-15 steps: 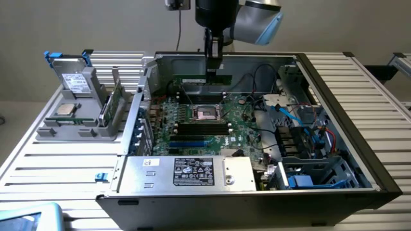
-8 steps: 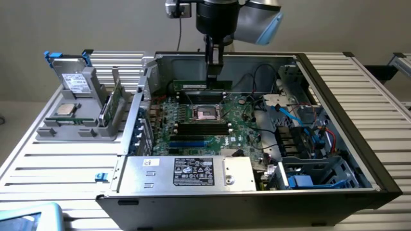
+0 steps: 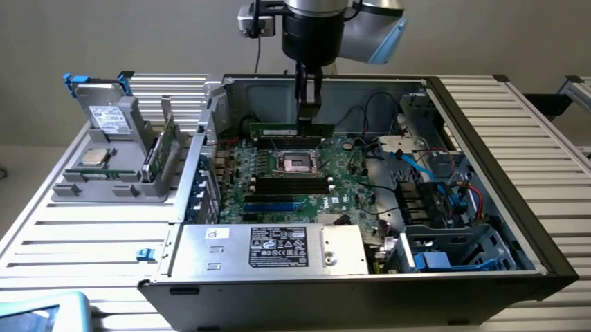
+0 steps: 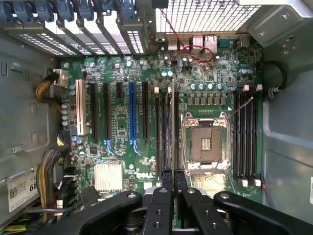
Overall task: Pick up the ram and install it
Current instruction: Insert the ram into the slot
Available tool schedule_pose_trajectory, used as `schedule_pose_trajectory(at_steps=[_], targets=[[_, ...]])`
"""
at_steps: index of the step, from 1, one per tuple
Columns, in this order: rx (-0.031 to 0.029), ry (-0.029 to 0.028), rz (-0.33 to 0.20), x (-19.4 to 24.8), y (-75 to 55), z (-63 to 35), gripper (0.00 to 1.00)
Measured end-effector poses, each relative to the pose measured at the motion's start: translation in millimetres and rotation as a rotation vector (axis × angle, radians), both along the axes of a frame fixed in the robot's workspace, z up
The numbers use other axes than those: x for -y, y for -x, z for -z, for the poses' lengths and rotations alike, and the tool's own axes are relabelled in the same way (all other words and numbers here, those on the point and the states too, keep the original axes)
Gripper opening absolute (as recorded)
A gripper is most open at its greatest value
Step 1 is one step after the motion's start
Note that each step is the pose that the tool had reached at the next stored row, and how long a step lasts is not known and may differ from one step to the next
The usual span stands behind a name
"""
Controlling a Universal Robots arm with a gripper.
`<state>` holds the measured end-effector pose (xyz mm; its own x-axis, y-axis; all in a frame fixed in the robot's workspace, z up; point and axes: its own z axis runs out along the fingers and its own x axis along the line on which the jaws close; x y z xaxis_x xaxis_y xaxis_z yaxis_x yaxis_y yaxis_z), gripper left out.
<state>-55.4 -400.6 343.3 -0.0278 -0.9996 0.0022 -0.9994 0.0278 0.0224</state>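
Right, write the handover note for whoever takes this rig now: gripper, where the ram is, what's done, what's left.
Gripper: shut on the ram, holding it by its upper edge.
Ram: inside the open case, edge down, in line with the black memory slots beside the CPU socket on the motherboard.
Done: ram picked up and brought over the slots.
Left: installing it. I cannot tell whether it has entered a slot, and it is not released.
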Motion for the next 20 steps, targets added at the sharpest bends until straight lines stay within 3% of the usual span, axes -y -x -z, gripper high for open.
schedule_pose_trajectory(at_steps=[5,12,20], targets=[[0.0002,0.0012,0.000,1.3,0.0,7.7,0.13],[0.0002,0.0195,0.000,1.9,0.0,14.6,0.13],[0.0002,0.0201,0.000,4.6,-0.5,29.0,0.13]])
